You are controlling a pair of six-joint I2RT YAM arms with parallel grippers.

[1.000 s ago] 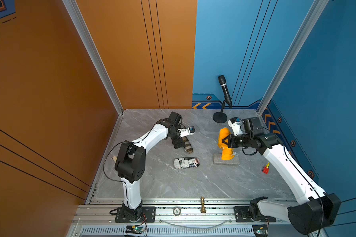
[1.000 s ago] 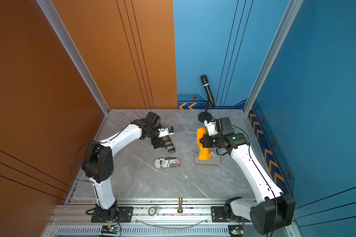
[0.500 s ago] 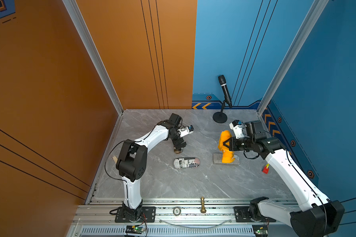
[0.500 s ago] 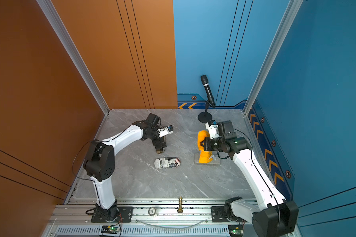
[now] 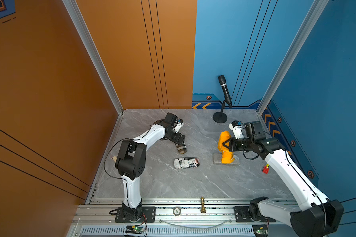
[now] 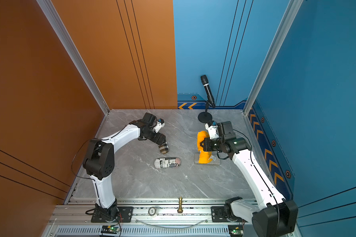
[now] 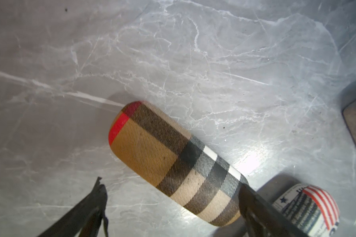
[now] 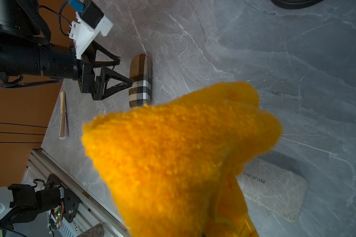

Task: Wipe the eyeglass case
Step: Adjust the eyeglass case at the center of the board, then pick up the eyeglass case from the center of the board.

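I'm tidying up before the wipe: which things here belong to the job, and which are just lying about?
In use: tan plaid fabric eyeglass case, fluffy orange cloth, right gripper, left gripper.
Lying about: newsprint-patterned oval case, grey stone slab, black microphone, gold chess piece.

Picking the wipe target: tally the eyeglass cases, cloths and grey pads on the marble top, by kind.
Eyeglass cases: 2 (plaid case, newsprint case)
Cloths: 1 (orange cloth)
Grey pads: 1 (grey pad)
Total: 4
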